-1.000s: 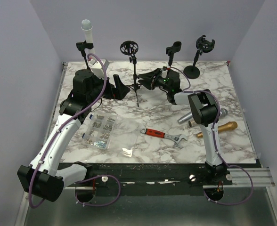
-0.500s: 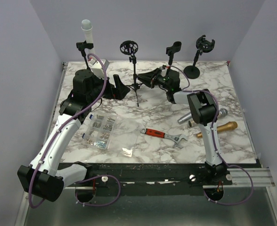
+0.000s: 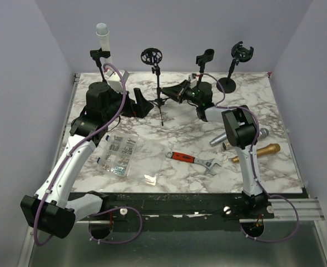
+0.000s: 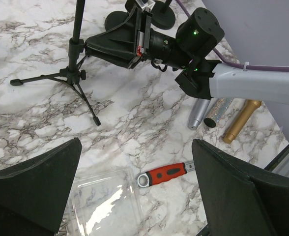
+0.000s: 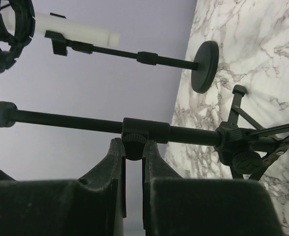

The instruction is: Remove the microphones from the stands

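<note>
Fingers closed nearly shut, at the black tripod stand (image 3: 158, 83), over the last second, going by the right gripper (image 5: 134, 150) and its green-lit wrist; no other change to note. Far left of the tripod stand, upright in the clip of a black clip-topped stand (image 3: 99, 58): the white cylindrical microphone (image 3: 103, 39), so judged not yet removed, with neither arm on it. Just left of the tripod stand, hovering well above the table: the left gripper (image 3: 142, 104), fingers (image 4: 41, 182) spread wide and holding nothing. Just right of it, reaching in toward the pole: right gripper fingers (image 5: 110, 172) nearly together, only a narrow slit between, tips at the pole's collar knob; pinching or merely touching, impossible to tell. Well right of the tripod stand, lying flat on the white marble-patterned table (image 3: 180, 130): a silver microphone (image 3: 238, 136) and a gold microphone (image 3: 259, 151), both out of any holder. Left to do, by this reading: reach the white one and lift it clear of its clip.
</note>
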You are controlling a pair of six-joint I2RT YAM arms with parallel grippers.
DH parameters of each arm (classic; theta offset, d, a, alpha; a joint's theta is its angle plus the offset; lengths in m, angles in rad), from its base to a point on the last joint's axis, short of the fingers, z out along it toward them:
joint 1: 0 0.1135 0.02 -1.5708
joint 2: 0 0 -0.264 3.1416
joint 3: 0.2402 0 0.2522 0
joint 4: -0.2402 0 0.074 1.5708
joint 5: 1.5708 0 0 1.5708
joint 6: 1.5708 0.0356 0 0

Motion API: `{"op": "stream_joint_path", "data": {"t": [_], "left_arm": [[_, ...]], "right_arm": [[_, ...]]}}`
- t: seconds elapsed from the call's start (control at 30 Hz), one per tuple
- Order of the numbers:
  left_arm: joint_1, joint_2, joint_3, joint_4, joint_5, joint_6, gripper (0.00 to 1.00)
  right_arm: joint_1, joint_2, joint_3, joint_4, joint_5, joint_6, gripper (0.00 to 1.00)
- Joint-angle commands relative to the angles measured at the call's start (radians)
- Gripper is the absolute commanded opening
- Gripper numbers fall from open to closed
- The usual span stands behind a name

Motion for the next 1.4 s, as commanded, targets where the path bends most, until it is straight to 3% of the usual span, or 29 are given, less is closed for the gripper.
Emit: {"op": "stream_joint_path", "data": {"t": [0.0, 0.33, 0.53, 0.77, 0.9, 1.03, 1.1, 1.17, 1.23, 1.37], "left_arm": [[-0.001, -0.001, -0.008, 0.022, 0.009, 0.010, 0.99], [-0.001, 0.004, -0.009, 0.024, 0.015, 0.007, 0.99], [-0.001, 0.012, -0.009, 0.025, 0.013, 0.005, 0.99], [-0.001, 0.020, -0.010, 0.025, 0.012, 0.005, 0.98], [-0.001, 0.024, -0.009, 0.024, 0.012, 0.005, 0.98], [-0.001, 0.025, -0.010, 0.025, 0.011, 0.005, 0.99], [-0.001, 0.024, -0.010, 0.026, 0.013, 0.004, 0.99], [-0.001, 0.025, -0.011, 0.027, 0.016, 0.002, 0.98], [-0.001, 0.023, -0.010, 0.027, 0.017, 0.002, 0.99], [-0.001, 0.018, -0.011, 0.027, 0.017, 0.004, 0.99]], "right_arm": [[0.016, -0.040, -0.015, -0.176, 0.014, -0.361, 0.01], [0.049, -0.119, 0.009, -0.411, 0.127, -0.851, 0.01], [0.103, -0.213, -0.027, -0.525, 0.332, -1.132, 0.01], [0.166, -0.309, -0.095, -0.520, 0.561, -1.387, 0.01], [0.171, -0.359, -0.127, -0.500, 0.555, -1.427, 0.01], [0.170, -0.404, -0.158, -0.486, 0.538, -1.327, 0.01], [0.170, -0.397, -0.136, -0.516, 0.500, -1.269, 0.14], [0.167, -0.382, -0.116, -0.532, 0.461, -1.176, 0.39], [0.159, -0.370, -0.109, -0.523, 0.408, -1.041, 0.56], [0.137, -0.331, -0.113, -0.443, 0.306, -0.745, 0.72]]}}
